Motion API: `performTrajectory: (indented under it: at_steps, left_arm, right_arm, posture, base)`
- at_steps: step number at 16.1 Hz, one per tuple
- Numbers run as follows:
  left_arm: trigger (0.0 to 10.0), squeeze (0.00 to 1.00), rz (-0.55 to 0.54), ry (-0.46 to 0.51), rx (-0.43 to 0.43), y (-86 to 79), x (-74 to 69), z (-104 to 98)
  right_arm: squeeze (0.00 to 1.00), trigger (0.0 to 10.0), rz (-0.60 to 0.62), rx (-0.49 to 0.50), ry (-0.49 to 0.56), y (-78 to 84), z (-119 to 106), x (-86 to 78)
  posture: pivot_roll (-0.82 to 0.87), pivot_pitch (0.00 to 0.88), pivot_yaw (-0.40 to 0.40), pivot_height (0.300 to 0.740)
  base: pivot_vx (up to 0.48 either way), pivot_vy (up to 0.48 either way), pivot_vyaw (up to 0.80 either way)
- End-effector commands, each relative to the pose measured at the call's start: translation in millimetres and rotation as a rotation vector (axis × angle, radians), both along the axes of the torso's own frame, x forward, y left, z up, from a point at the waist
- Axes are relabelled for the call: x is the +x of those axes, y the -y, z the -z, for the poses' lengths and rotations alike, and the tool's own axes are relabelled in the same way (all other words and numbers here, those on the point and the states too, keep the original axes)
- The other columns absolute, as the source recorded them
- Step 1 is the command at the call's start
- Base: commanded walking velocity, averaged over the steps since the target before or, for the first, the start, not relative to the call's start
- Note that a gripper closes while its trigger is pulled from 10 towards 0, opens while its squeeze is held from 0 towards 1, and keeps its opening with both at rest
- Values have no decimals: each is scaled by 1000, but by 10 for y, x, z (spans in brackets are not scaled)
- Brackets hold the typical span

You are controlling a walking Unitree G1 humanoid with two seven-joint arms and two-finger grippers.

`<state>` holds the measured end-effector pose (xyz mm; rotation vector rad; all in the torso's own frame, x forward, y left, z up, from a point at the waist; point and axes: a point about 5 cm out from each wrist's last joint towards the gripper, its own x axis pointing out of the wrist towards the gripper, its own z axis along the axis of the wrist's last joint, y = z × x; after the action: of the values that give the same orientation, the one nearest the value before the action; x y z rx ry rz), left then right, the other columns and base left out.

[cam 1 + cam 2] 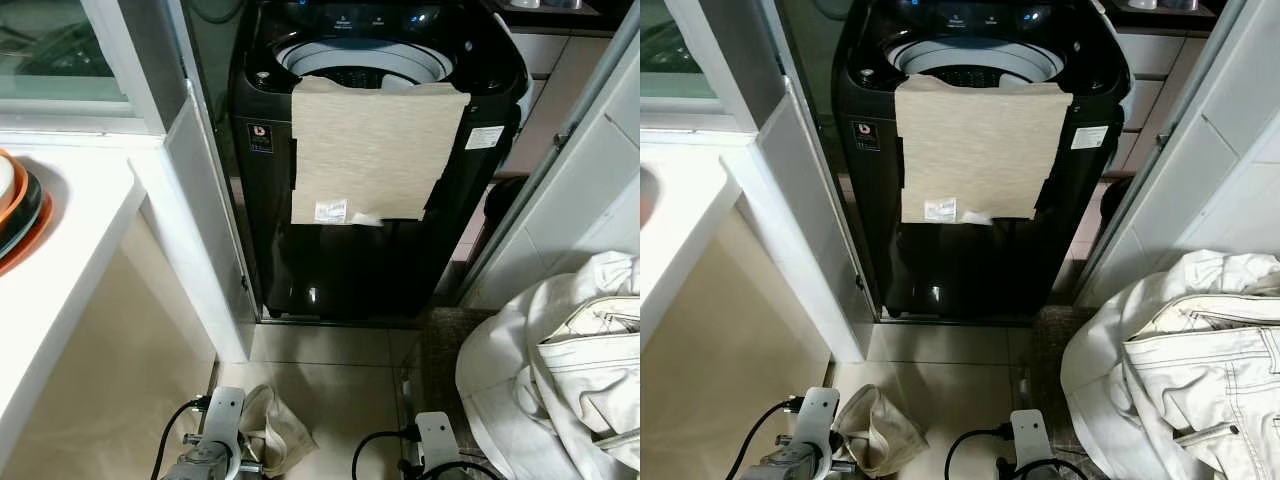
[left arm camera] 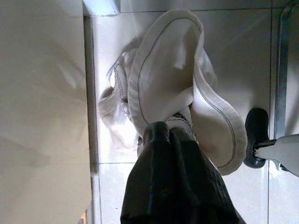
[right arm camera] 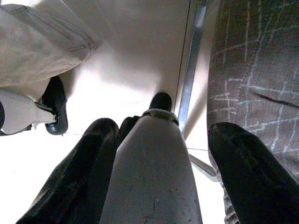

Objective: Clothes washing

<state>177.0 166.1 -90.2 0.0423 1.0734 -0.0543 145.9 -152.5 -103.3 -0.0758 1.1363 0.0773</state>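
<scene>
A black top-loading washing machine [image 1: 370, 250] stands ahead with its lid up and its drum [image 1: 365, 65] showing. A beige cloth [image 1: 370, 150] hangs over its front rim and down the front panel. Low at my left side, my left gripper [image 2: 166, 128] is shut on a cream garment [image 2: 177, 79] with stitched seams, which lies on the tiled floor [image 1: 330, 380] as a bunched lump [image 1: 270, 425]. My right gripper [image 3: 162, 126] hangs open near the floor, its fingers [image 3: 100, 135] wide apart with nothing held. A pile of white clothes [image 1: 560, 370] lies at the right.
A white counter [image 1: 60, 260] with stacked bowls [image 1: 15, 210] runs along the left. White door frames flank the washer's alcove, and a metal floor track [image 3: 191, 60] crosses the threshold. A grey patterned mat [image 3: 252, 70] lies at the right in front of the machine.
</scene>
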Motion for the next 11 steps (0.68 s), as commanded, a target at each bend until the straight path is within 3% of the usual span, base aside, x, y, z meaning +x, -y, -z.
performTrajectory:
  at_steps: [1, 11]
  left_arm:
    - [10000, 0, -8, -4, 8, -12, -1, 1]
    - [10000, 0, -8, -4, 8, -12, -1, 1]
  right_arm:
    - [0, 10000, 0, 3, -36, 5, 31, -80]
    - [0, 10000, 0, 3, -36, 5, 31, -80]
  posture:
    - [7, 30, 24, 740]
    - [7, 30, 24, 740]
  base:
    - [0, 0, 0]
    - [0, 0, 0]
